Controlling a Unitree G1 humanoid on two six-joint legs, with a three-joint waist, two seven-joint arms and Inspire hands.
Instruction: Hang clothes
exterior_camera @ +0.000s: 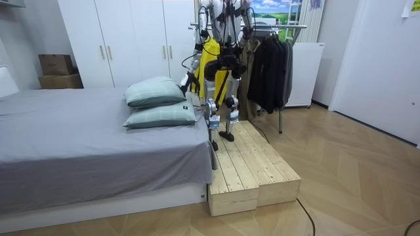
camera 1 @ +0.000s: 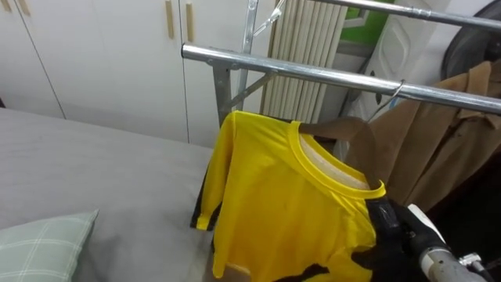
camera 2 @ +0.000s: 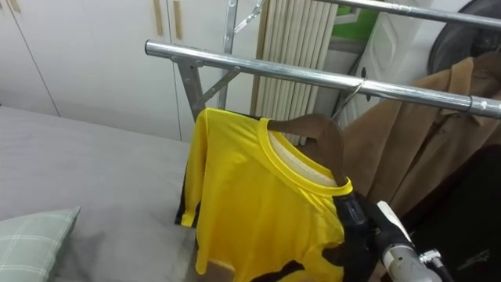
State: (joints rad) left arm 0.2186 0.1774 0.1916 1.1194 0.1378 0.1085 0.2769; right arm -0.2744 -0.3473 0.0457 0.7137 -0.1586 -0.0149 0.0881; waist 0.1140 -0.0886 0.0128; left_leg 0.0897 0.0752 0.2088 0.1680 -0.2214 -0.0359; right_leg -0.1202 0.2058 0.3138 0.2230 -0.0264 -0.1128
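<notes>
Platform point(exterior_camera: 252, 164) beside grey bed point(exterior_camera: 79, 144), below rail point(camera 1: 313, 72); yellow shirt point(camera 1: 282, 196) against right hand point(camera 1: 385, 222) (grip: cannot tell)

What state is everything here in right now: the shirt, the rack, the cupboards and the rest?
yellow shirt: on its hanger, tilted, up beside the rail.
hanger: in the shirt's collar, hook at the rail; unclear whether it rests there.
right hand: against the shirt's shoulder.
brown coat: hanging from the rail.
wardrobe doors: shut.
pillows: stacked on the bed.
</notes>
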